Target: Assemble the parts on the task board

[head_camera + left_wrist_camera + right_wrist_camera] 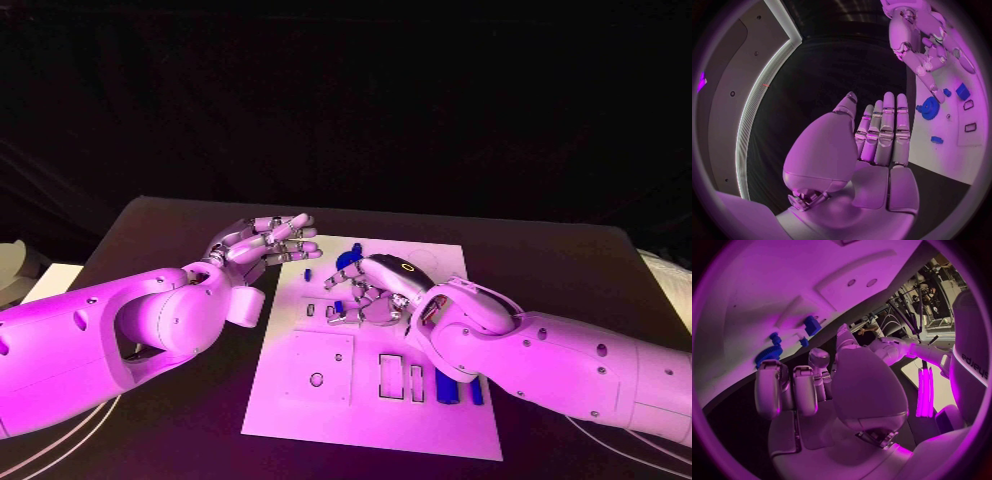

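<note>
Black tabletop [577, 270], matte. White task board [433, 260] lies flat on it, mid-table. Pale flat object [51, 280] at the tabletop's left edge, unidentifiable.

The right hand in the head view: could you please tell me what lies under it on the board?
Under the right hand, small blue parts peek out on the task board. What sits directly beneath its fingers is covered.

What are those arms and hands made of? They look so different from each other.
Each arm is a chain of smooth, rounded white shells, bulging at the joints. The left hand and right hand are mostly white shell with segmented, silvery-jointed fingers and smooth palm plates. A dark oval patch with a ring mark sits on the back of the right hand. Thin pale cables trail under both arms.
</note>
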{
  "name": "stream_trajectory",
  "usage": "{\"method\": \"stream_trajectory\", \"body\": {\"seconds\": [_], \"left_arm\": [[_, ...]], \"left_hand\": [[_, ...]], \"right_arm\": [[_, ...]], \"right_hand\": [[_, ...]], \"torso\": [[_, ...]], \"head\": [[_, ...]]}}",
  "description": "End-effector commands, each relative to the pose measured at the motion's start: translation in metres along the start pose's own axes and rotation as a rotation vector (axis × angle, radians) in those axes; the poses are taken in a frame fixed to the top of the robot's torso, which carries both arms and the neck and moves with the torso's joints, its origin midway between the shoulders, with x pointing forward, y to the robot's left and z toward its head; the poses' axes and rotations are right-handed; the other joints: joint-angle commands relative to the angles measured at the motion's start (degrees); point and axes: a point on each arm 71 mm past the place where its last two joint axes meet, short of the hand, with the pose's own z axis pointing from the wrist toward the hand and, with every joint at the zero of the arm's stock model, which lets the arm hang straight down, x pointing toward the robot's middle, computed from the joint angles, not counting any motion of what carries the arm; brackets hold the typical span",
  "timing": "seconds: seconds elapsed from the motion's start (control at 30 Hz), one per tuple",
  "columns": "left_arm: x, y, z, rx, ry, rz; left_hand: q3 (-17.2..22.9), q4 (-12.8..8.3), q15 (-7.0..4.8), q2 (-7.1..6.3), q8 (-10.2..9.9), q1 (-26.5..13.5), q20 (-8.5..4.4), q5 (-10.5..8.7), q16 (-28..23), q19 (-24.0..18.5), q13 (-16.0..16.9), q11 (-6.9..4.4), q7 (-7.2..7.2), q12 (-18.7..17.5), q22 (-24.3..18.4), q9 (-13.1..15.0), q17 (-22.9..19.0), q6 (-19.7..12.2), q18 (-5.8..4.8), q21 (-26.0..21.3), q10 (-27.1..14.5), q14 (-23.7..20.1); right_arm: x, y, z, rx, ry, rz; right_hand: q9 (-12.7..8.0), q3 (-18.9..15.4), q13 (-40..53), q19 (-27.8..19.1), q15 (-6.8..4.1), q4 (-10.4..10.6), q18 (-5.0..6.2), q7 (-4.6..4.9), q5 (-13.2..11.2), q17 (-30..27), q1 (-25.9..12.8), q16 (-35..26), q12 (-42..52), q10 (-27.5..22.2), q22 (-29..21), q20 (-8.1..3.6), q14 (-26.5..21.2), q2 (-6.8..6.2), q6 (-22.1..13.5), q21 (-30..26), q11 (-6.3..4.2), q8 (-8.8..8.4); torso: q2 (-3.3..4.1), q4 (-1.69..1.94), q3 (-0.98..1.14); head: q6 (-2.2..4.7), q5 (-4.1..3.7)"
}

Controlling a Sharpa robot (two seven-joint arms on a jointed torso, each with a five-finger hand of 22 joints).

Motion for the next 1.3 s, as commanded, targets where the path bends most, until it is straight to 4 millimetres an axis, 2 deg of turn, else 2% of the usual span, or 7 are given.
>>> {"method": "stream_trajectory", "body": {"seconds": [0.03,0.2,0.3,0.43,0.6,0.83,1.3], "left_arm": [[0.002,0.001,0.001,-0.02,0.025,0.006],[-0.001,0.004,0.002,-0.062,0.04,0.064],[-0.003,0.009,0.003,-0.12,0.059,0.155],[-0.007,0.018,0.005,-0.248,0.046,0.327],[-0.013,0.031,0.002,-0.466,0.064,0.553],[-0.017,0.031,0.009,-0.667,0.085,0.886],[0.007,0.024,0.043,-0.725,0.078,1.154]], "left_hand": [[0.1,-0.5,-0.15,-0.01,-0.4,0.6,-0.19,-0.21,0.2,0.9,-0.1,0.26,0.32,-0.2,0.1,-0.1,0.3,-0.1,0.79,0.3,-0.4,0.7],[0.3,-1.1,-1.16,0.06,-0.5,0.6,-1.2,-0.23,2.4,3.6,0.1,-0.38,-0.08,0.5,0.8,0.0,1.8,0.0,0.81,2.1,0.6,3.9],[0.5,-1.0,-4.4,-0.05,0.2,0.1,-4.36,-0.38,12.9,11.7,1.2,-2.94,-2.11,3.2,3.8,0.2,7.7,1.7,0.7,8.3,5.5,14.8],[-0.1,1.4,-7.67,-0.07,3.0,-3.0,-8.39,-0.47,55.2,20.1,7.1,-7.38,-5.86,12.6,9.8,1.2,46.8,6.1,0.65,18.9,14.3,18.9],[-3.6,6.4,-8.92,-0.15,9.1,-9.0,-9.65,-0.82,79.2,25.1,28.4,-7.19,-7.48,37.4,44.0,4.8,75.0,6.1,-3.74,48.3,10.3,20.8],[-7.1,6.8,-9.82,1.44,18.2,-12.4,-9.89,-1.36,81.4,27.3,53.2,-9.07,-8.53,61.6,63.6,10.5,78.4,4.1,-5.93,62.9,10.9,21.7],[-13.1,6.9,-10.71,2.65,28.7,-17.0,-10.91,-5.87,81.4,30.2,59.5,-10.28,-9.96,66.9,73.3,18.8,78.4,1.2,-7.56,68.4,12.5,21.7]], "right_arm": [[-0.014,0.009,-0.006,-0.131,-0.035,0.161],[-0.056,-0.008,-0.016,-0.075,-0.073,0.28],[-0.091,-0.024,-0.026,-0.008,-0.121,0.338],[-0.128,-0.046,-0.039,0.065,-0.198,0.346],[-0.153,-0.067,-0.056,0.131,-0.274,0.33],[-0.162,-0.078,-0.065,0.174,-0.305,0.32],[-0.156,-0.082,-0.065,0.206,-0.285,0.302]], "right_hand": [[0.0,-0.4,-0.4,-0.3,0.57,-0.1,0.35,-0.04,-0.4,5.9,0.1,-0.6,-0.4,-0.7,-0.7,0.3,3.7,0.91,-0.6,-0.5,-0.03,-0.29],[0.2,-0.3,-0.1,-0.1,0.43,-1.0,0.3,-0.3,1.3,6.3,1.7,-0.4,0.7,-0.5,-0.3,0.26,3.8,2.29,0.2,-0.3,-0.27,0.23],[0.4,-0.2,0.2,0.2,0.11,-1.9,0.25,-0.68,3.0,6.7,2.7,-0.1,1.7,0.1,-0.1,0.0,4.0,3.37,1.2,-0.2,-0.62,0.67],[0.4,0.5,0.3,0.4,-0.28,-3.2,0.19,-1.03,7.5,7.0,4.4,0.1,2.5,0.7,0.2,-0.39,4.1,4.63,2.2,0.0,-1.04,1.01],[0.4,0.6,0.8,0.7,-0.37,-3.5,0.12,-1.13,8.2,6.9,4.7,0.0,3.3,1.3,0.5,-0.51,4.1,4.95,2.5,0.1,-1.15,1.08],[0.4,0.5,0.8,0.7,-0.4,-3.5,0.13,-1.16,8.1,6.7,4.6,-0.2,3.4,1.4,0.5,-0.54,4.0,4.94,2.7,0.1,-1.17,1.12],[0.4,-0.9,0.0,0.6,-0.65,-3.4,0.2,-1.47,11.0,6.0,3.0,-0.7,3.2,1.5,0.0,-0.8,3.9,4.53,3.5,-0.2,-1.44,1.21]], "torso": [[-0.04,-0.05,0.0],[-0.32,-0.01,-0.04],[-0.71,-0.13,-0.09],[-1.42,-0.49,0.0],[-2.31,-0.71,0.43],[-3.06,-0.8,1.0],[-3.64,-0.97,1.43]], "head": [[0.01,0.17],[-0.08,0.09],[-0.15,0.15],[-0.46,0.25],[-0.98,0.86],[-1.41,1.42],[-1.69,2.0]]}}
